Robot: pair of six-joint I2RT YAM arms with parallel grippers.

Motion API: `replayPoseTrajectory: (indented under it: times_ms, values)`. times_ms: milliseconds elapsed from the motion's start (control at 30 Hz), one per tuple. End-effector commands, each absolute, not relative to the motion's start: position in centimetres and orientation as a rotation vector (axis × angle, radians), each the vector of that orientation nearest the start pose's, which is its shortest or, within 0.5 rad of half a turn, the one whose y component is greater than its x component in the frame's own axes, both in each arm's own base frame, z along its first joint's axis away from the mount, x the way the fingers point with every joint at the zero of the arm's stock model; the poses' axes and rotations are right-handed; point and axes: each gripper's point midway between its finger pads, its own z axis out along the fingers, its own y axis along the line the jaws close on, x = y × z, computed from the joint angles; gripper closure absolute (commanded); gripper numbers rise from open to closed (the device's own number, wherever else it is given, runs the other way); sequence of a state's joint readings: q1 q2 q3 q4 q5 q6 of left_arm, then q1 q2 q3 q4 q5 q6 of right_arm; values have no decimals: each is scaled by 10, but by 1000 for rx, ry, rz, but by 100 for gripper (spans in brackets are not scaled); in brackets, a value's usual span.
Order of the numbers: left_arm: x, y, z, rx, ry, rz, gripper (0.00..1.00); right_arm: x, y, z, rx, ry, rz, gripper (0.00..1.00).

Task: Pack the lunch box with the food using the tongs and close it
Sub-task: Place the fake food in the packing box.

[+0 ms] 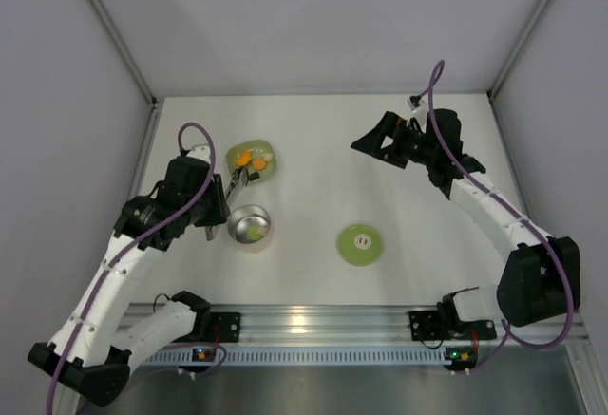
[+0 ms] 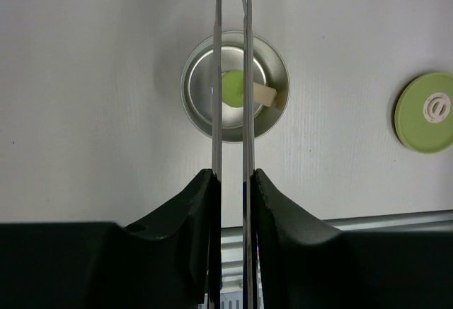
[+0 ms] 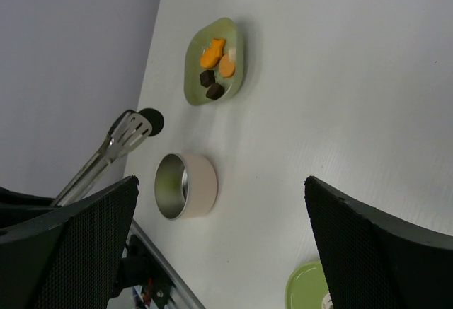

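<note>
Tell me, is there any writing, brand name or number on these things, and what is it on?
Nothing here can be read as a word or number.
On the lid: a grey curled mark in its white centre, too small and blurred to read.
On the lunch box, the tongs and the green dish: no writing shows.

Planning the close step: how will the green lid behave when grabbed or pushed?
The lid is a thin disc lying flat on the table, so its edge probably gives little to grip. It looks light and smooth, so a push likely slides it. Being round, it could roll if tipped up.
</note>
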State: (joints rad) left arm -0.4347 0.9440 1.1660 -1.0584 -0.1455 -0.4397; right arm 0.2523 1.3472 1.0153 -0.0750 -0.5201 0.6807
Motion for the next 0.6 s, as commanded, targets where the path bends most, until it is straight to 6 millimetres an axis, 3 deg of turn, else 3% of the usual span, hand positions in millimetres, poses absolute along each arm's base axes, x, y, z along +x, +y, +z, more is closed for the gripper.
replayPoseTrajectory:
  times_ms: [0, 567]
  values:
    - [190, -85, 222, -105, 2442, -259, 84, 366, 206, 261, 74, 2031, 1109, 1]
    - [130, -76, 216, -132, 2490, -365, 84, 375, 208, 248, 89, 2074, 1101, 1]
